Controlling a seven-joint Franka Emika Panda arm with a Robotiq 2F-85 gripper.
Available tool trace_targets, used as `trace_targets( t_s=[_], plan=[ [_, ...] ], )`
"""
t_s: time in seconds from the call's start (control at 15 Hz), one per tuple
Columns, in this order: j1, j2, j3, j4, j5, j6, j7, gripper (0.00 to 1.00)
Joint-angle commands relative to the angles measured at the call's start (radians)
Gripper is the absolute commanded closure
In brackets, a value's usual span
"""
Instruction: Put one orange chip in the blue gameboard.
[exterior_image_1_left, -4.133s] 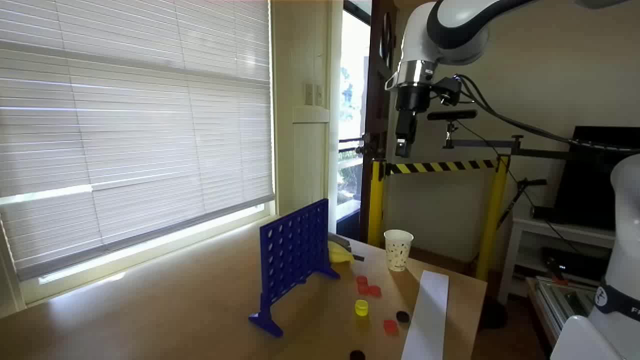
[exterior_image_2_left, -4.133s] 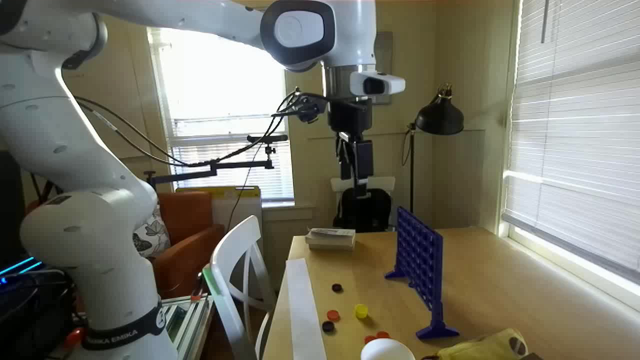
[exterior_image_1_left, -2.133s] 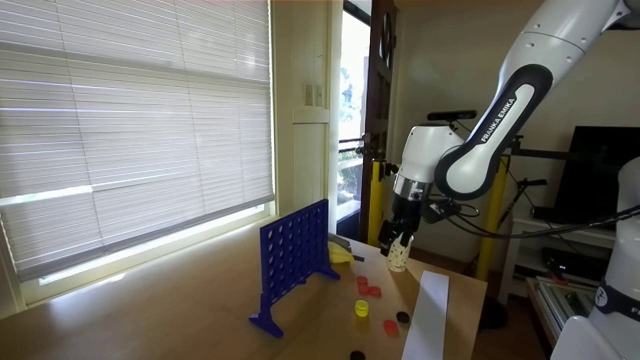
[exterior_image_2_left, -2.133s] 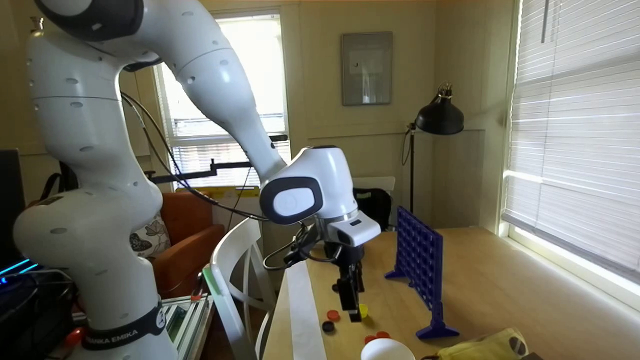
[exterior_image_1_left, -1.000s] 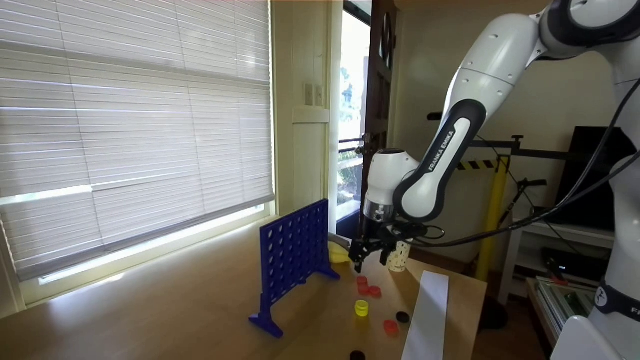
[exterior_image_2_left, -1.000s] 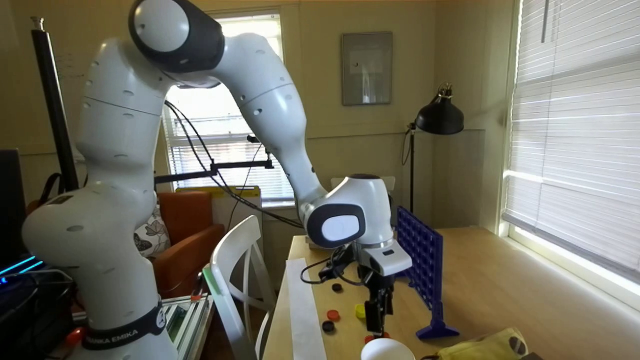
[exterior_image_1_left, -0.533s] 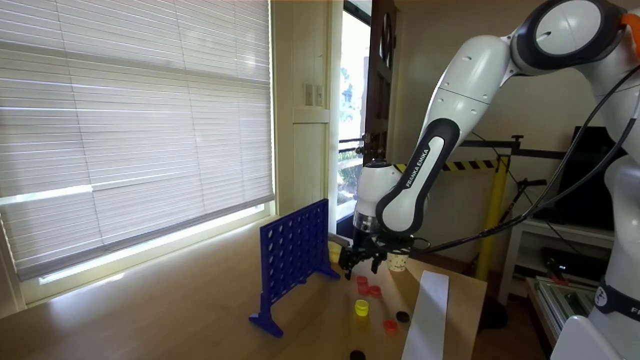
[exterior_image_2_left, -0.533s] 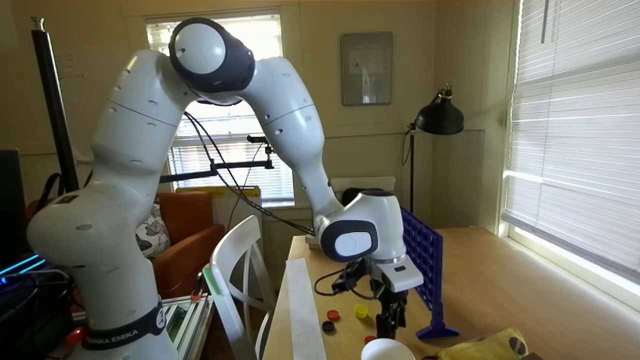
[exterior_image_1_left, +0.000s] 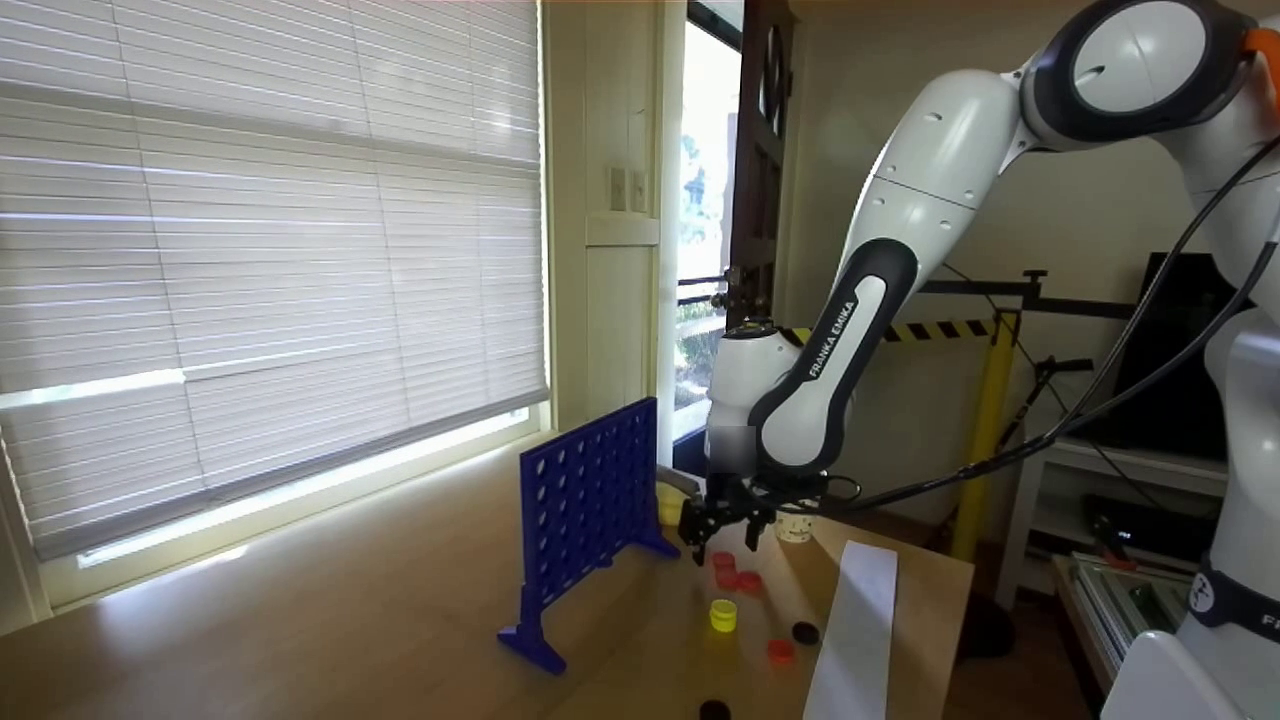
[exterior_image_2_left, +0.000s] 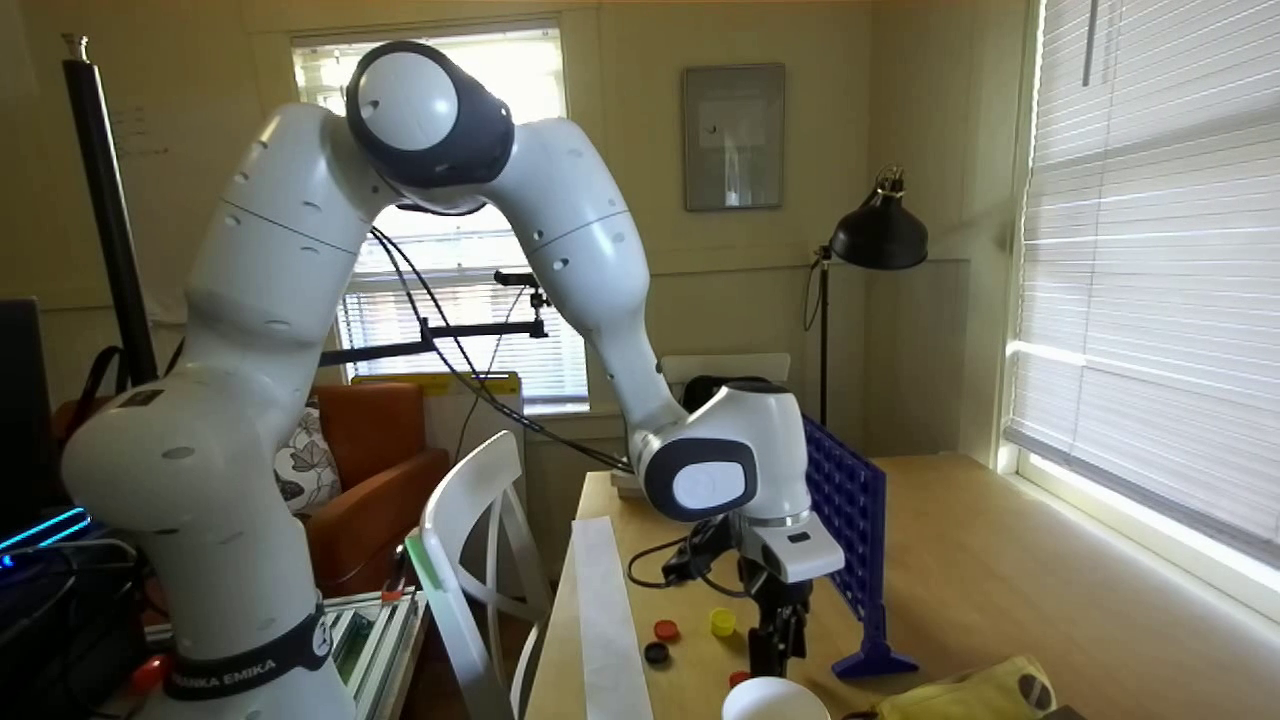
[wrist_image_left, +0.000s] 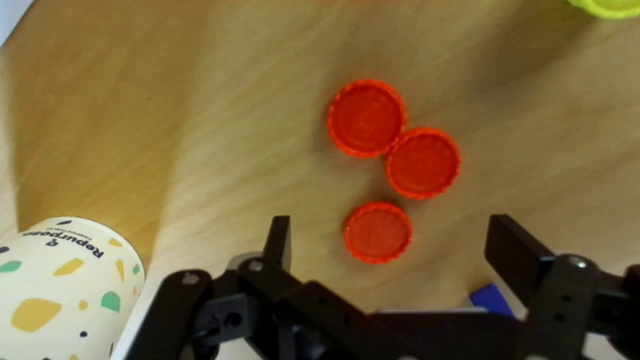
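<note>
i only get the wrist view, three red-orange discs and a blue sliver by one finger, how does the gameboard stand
Observer: The blue gameboard stands upright in both exterior views.
Operator: which end am i near
Observer: The gripper is nearer the board's end by the yellow item, which I can't identify.
Operator: any black discs out there
Observer: Two in an exterior view: a black disc beside the long white strip, another black disc at the picture's bottom edge.
</note>
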Motion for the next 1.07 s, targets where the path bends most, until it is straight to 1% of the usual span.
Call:
trace_targets(
  t_s=[0.0, 0.07, 0.2, 0.27, 0.33, 0.4, 0.53, 0.67, 0.8, 0.93, 1.0],
  plan=[
    [0.026, 0.031, -0.026, 0.031, 0.021, -0.003, 0.015, 0.01],
    [0.031, 0.036, -0.034, 0.034, 0.02, 0.002, 0.022, 0.02],
    [0.035, 0.048, -0.042, 0.041, 0.017, 0.001, 0.026, 0.1],
    [0.038, 0.052, -0.046, 0.045, 0.017, 0.0, 0.028, 0.1],
    [0.037, 0.059, -0.044, 0.05, 0.02, -0.001, 0.027, 0.15],
    [0.039, 0.064, -0.046, 0.053, 0.019, -0.002, 0.028, 0.13],
    [0.042, 0.069, -0.045, 0.057, 0.02, -0.005, 0.029, 0.21],
    [0.046, 0.061, -0.044, 0.06, 0.018, -0.01, 0.027, 0.26],
    [0.053, 0.05, -0.045, 0.054, 0.016, -0.017, 0.026, 0.21],
    [0.056, 0.05, -0.047, 0.056, 0.015, -0.02, 0.026, 0.27],
    [0.053, 0.05, -0.044, 0.057, 0.018, -0.032, 0.023, 0.32]
  ],
)
